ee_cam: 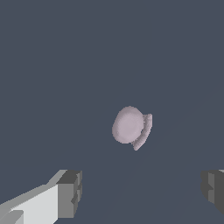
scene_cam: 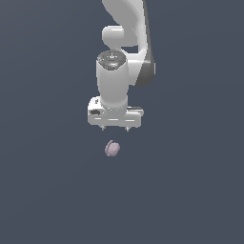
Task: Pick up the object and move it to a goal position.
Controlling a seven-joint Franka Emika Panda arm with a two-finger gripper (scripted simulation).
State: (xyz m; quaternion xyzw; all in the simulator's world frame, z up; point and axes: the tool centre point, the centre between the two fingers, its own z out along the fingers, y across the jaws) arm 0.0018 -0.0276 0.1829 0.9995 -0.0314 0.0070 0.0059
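The object (scene_cam: 112, 148) is a small pale pinkish-mauve rounded lump with a thin lobe on one side, lying on the dark grey-blue floor. In the exterior view my white gripper (scene_cam: 115, 128) hangs just above it, fingertips pointing down and apart from it. The wrist view shows the object (ee_cam: 131, 126) beyond the gap between my two grey fingertips (ee_cam: 70, 193), which stand wide apart with nothing between them. The gripper (ee_cam: 142, 190) is open and does not touch the object.
The white arm (scene_cam: 125, 43) rises behind the gripper to the top of the exterior view. A uniform dark grey-blue surface (scene_cam: 190, 190) fills the surroundings in both views.
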